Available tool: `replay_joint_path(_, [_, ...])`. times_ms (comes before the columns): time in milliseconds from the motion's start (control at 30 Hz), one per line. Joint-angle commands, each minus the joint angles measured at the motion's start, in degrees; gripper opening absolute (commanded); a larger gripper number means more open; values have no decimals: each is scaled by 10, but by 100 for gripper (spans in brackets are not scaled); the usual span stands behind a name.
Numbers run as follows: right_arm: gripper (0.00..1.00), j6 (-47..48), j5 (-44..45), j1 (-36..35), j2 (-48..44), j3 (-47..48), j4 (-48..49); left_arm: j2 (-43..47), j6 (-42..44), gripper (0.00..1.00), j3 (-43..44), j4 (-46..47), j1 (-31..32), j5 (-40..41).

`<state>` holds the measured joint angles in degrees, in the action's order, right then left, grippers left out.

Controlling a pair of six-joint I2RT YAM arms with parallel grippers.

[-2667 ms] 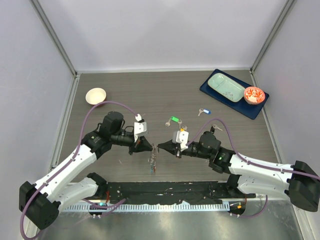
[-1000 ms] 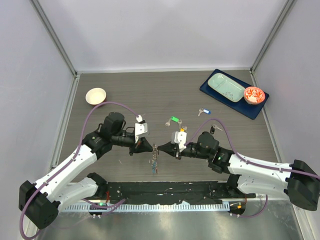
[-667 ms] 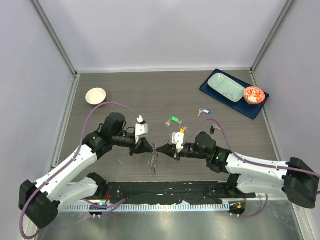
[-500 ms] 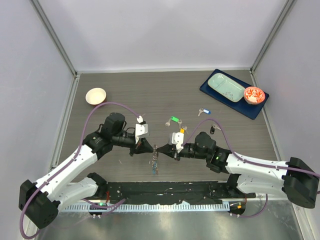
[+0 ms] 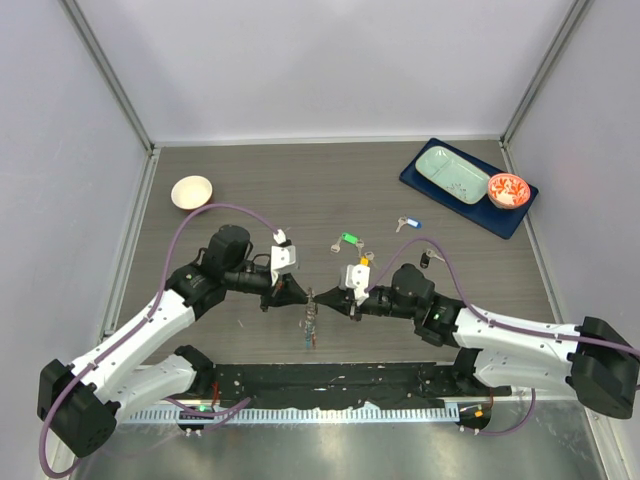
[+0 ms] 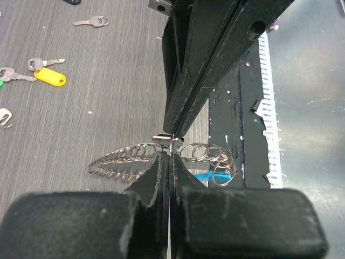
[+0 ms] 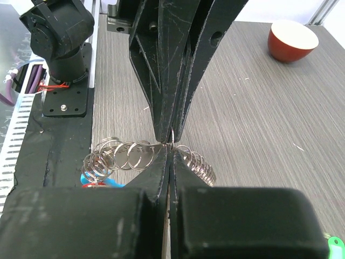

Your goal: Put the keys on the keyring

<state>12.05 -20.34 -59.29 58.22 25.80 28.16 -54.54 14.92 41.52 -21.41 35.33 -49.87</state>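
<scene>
The keyring (image 5: 311, 326), a loop of grey metal rings with a blue strap (image 6: 207, 175) and a small red tag (image 7: 91, 184), hangs above the table near its front edge. My left gripper (image 5: 304, 296) and right gripper (image 5: 321, 299) meet tip to tip, both shut on one thin ring at the top of the keyring (image 6: 124, 159). Loose keys lie behind: a green-tagged one (image 5: 348, 239), a blue-tagged one (image 5: 409, 224), a black one (image 5: 425, 260), and a yellow-tagged one (image 6: 46, 76). A plain silver key (image 6: 91, 21) shows in the left wrist view.
A small white bowl (image 5: 192, 191) stands at the back left. A dark blue tray (image 5: 417, 180) at the back right carries a pale green dish (image 5: 452, 174) and a red patterned bowl (image 5: 507, 190). The black base rail (image 5: 330, 385) runs under the grippers.
My right gripper has barely moved, and its tips meet the left gripper's at the keyring. The left arm has hardly moved and the keyring still hangs between them.
</scene>
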Motion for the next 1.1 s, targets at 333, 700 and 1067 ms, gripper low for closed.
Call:
replay_joint_path(333, [1,-9,24,-5,-43,-8,63,2,-20,0,3,51,4,7])
replay_joint_path(700, [1,2,-13,-6,-21,4,48,2,-47,0,8,58,4,7])
replay_joint_path(1067, [1,21,0,-6,-27,7,10,40,-186,0,-15,130,4,71])
